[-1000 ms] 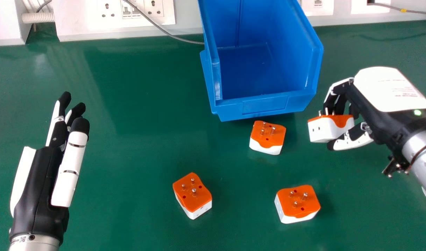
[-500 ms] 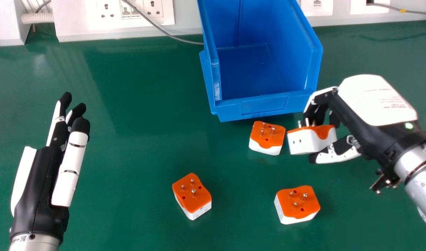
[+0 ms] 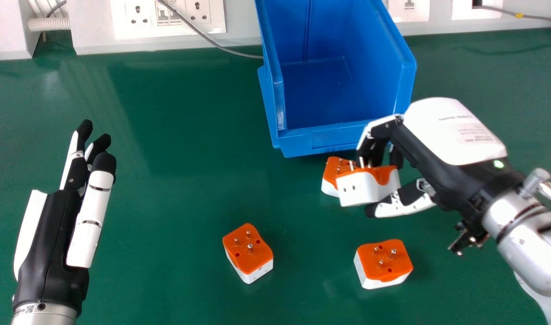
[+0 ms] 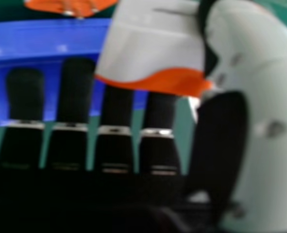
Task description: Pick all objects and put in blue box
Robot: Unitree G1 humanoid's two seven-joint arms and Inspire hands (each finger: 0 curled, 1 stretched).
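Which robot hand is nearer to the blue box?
Right. The right hand is at the front right of the blue box; the left hand is well to its left.

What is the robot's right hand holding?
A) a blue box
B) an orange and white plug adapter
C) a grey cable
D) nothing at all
B, because an orange and white plug adapter is pinched between the thumb and fingers of the right hand.
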